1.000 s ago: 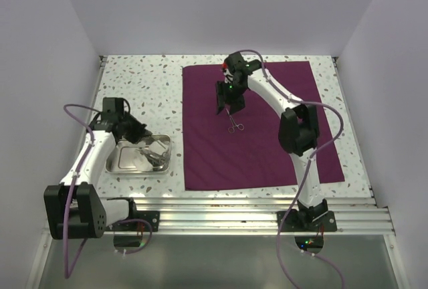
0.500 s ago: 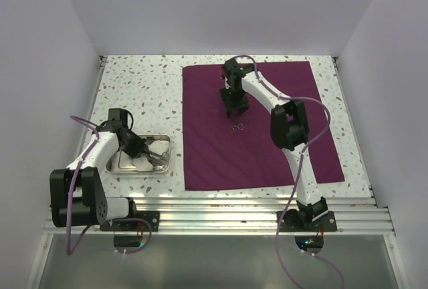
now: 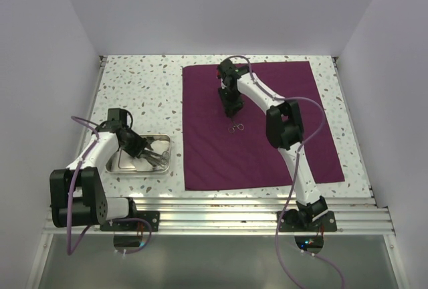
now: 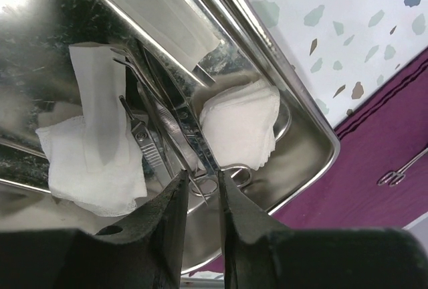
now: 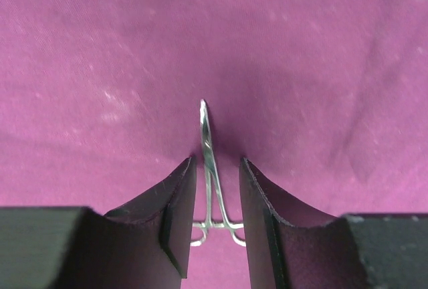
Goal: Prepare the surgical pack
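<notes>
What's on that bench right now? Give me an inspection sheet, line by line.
Surface: speckled white table.
Job's things: purple cloth lies flat on the right with scissors on it. A steel tray sits left of the cloth, holding gauze and thin metal tools.
Clutter: nothing seen.
Grippers: left gripper is over the tray, jaws slightly apart and empty. Right gripper is low over the cloth, jaws open on either side of the scissors.
Cables: purple cables loop off both arms.
Surroundings: plain white walls; metal rail at the near edge.
</notes>
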`<state>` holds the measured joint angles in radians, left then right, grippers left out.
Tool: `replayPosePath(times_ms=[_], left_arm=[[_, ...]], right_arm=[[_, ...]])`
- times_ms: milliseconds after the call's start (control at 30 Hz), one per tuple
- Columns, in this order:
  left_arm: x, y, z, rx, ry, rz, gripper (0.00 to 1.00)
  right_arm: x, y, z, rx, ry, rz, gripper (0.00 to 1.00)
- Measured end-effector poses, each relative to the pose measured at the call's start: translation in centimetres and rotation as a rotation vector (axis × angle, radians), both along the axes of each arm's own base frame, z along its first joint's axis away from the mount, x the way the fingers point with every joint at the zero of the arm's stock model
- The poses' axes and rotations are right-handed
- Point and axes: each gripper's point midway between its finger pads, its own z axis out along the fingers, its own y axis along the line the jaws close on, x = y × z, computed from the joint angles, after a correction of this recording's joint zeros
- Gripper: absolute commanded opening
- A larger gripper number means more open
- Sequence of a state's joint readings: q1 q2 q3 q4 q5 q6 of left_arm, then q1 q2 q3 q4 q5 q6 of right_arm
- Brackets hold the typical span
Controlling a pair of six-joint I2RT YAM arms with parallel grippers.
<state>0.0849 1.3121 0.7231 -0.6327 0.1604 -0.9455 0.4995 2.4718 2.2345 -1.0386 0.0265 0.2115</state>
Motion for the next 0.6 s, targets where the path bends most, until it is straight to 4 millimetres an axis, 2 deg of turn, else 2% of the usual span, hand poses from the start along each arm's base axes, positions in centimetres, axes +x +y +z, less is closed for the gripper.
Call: replayPosePath(times_ms=[233,433,600], left_arm=[[0.2,-0.8,0.6,-0.04,-0.027,-0.023,0.3],[0.3,-1.1,1.4,-0.053,-0.059,-0.047,0.43],[0.8,-1.1,2.5,-0.044,-0.103,-0.069,0.48]], right_arm=[[0.4,0.5,-0.4,-0.019,-0.015,0.007,0.35],[0.4,0.6,-0.5,-0.054,-0.028,0.015,0.15],[0.4,0.6,-0.2,-0.06,-0.032,0.014,0.07]])
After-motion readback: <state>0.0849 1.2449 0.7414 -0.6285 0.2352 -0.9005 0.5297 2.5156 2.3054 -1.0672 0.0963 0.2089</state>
